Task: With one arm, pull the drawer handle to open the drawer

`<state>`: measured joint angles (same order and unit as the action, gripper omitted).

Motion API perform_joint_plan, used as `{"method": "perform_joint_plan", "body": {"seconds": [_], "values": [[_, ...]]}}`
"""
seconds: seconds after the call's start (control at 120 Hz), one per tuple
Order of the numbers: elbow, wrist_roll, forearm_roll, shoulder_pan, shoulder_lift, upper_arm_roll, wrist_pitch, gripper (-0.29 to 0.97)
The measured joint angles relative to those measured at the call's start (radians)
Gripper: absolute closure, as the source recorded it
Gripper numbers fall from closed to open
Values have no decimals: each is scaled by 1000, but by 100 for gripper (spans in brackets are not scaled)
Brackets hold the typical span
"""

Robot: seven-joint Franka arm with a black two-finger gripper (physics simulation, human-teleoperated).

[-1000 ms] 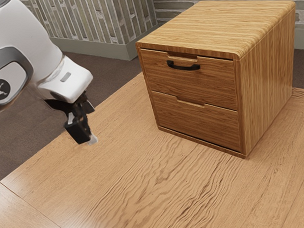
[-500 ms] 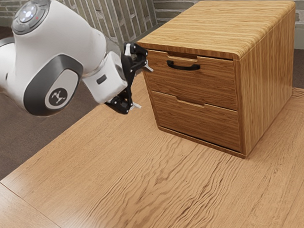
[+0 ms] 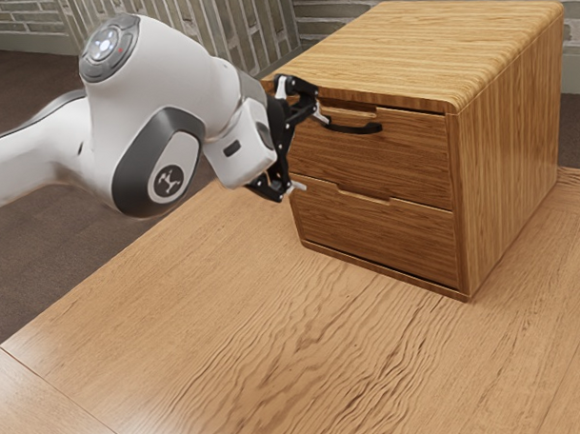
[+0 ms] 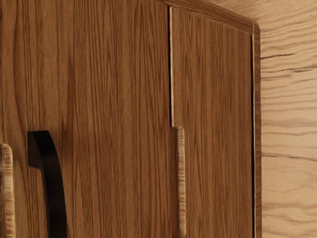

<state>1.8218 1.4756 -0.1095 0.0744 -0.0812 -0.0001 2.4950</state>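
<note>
exterior view | black two-finger gripper jaws wide, at 9 o'clock of curved black drawer handle | light-wood top drawer flush

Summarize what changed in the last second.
The gripper rose from the table and swung toward the exterior view's right, up to the top drawer beside its black handle, open, holding nothing. The cabinet, handle and lower drawer stayed put; the top drawer is still shut.

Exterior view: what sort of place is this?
Likely a simulated indoor room, perhaps a home or workshop: a brick wall behind, a dark floor, and a wooden table bearing a two-drawer cabinet.
</note>
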Motion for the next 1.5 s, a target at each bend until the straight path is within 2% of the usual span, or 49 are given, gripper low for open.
{"method": "perform_joint_plan", "body": {"seconds": [0.142, 0.375, 0.867, 1.317, 1.5], "values": [[-55, 25, 30, -6, 69, 1, 17, 0], [-79, 55, 56, -21, 115, 2, 27, 0], [-148, 90, 66, -23, 187, 2, 31, 0], [-149, 103, 80, -35, 190, 2, 32, 1], [-148, 104, 105, -35, 183, 2, 30, 13]]}}
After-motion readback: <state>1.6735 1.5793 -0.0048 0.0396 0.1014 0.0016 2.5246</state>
